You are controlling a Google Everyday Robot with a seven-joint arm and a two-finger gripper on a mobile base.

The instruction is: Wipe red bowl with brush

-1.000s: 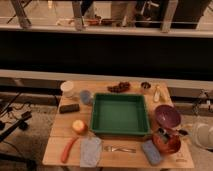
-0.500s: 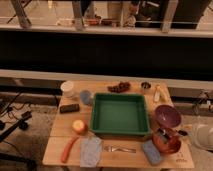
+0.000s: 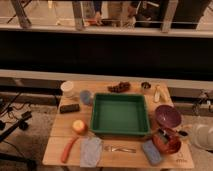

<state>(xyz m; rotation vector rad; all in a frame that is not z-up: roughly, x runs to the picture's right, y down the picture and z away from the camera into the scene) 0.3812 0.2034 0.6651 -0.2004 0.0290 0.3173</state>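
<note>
Claw in view, brush (image 3: 165,135) lying in red bowl (image 3: 168,143)

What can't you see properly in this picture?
- Gripper: only a small dark part, hard to make out.
- Brush: too small and blurred; whether it touches the red bowl is unclear.
- White thing: cut off by the right edge.
- Small items at the table's back: too blurred to name.

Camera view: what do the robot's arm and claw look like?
A pale grey-white, rounded arm shell shows at the right edge. The small dark part next to the orange-red round bowl seems to be the claw. No markings are visible.
</note>
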